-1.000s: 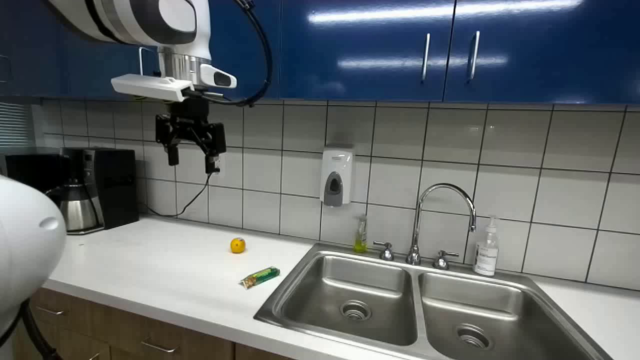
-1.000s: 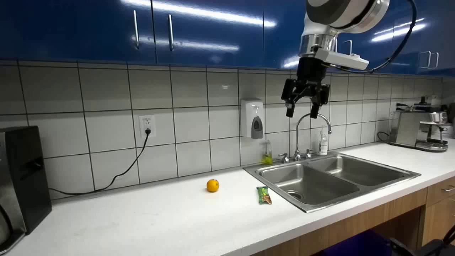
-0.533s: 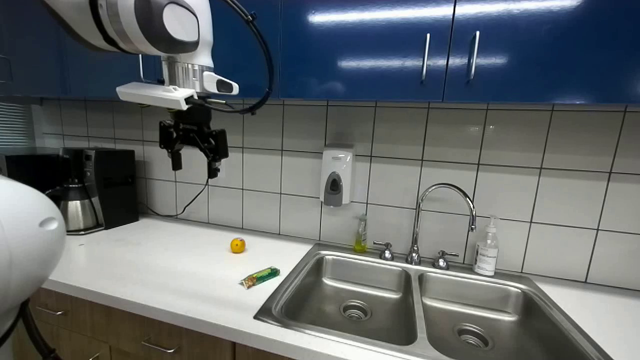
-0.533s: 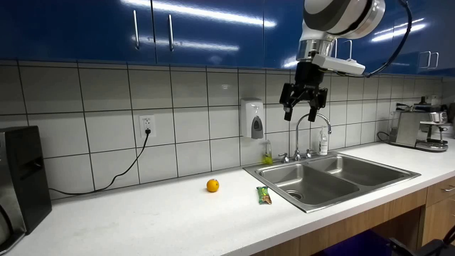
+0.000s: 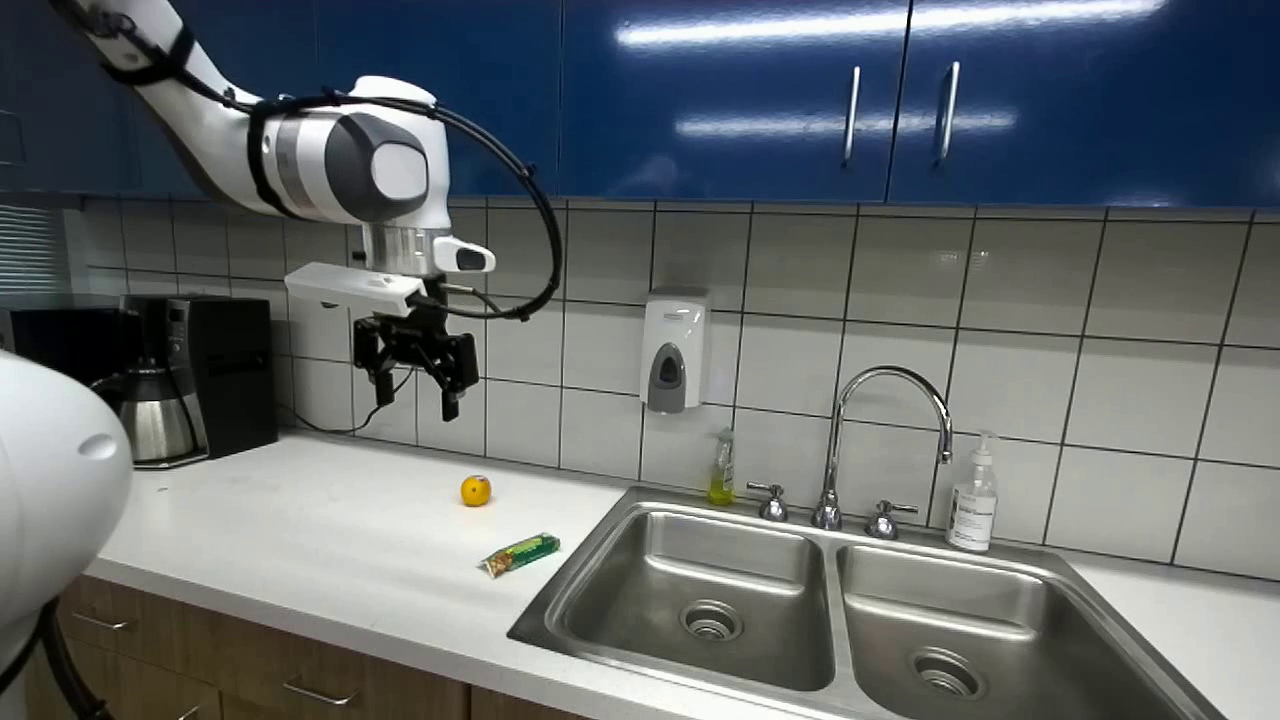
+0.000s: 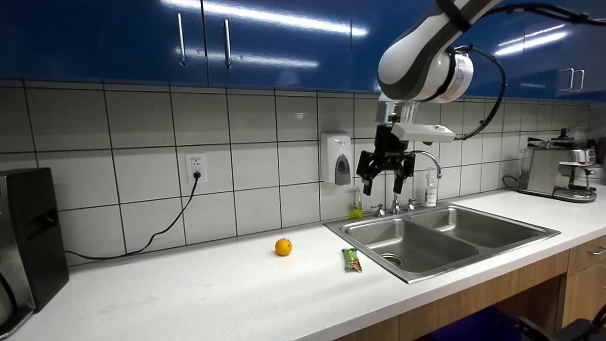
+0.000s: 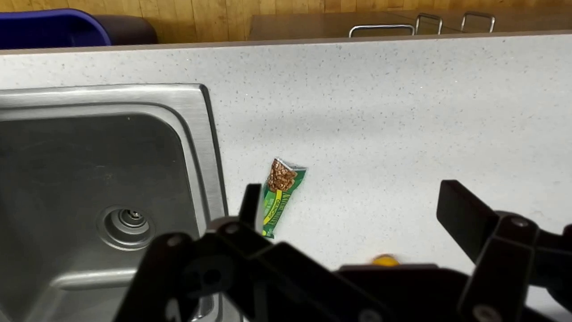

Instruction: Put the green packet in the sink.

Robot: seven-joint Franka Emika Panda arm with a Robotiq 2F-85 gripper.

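The green packet point(image 5: 520, 554) lies flat on the white counter beside the sink in both exterior views point(image 6: 351, 260). In the wrist view the packet point(image 7: 278, 201) shows a brown end and a yellow stripe; the left finger point(image 7: 250, 201) partly covers its edge. The steel double-basin sink point(image 5: 740, 570) is set into the counter; one basin point(image 7: 89, 179) shows at the left of the wrist view. My gripper point(image 5: 417, 405) is open and empty, pointing down, well above the counter. It also shows in the exterior view point(image 6: 382, 191) and the wrist view point(image 7: 351, 192).
A small round yellow-orange fruit point(image 5: 475, 491) sits on the counter near the packet, partly hidden in the wrist view point(image 7: 385, 260). A curved faucet point(image 5: 835, 460), a green bottle point(image 5: 721, 470) and a white pump bottle point(image 5: 973, 505) stand behind the sink. A soap dispenser point(image 6: 336, 158) hangs on the wall.
The arm and open gripper have moved lower, drifting right in an exterior view and left in an exterior view. The packet and the fruit have not moved.
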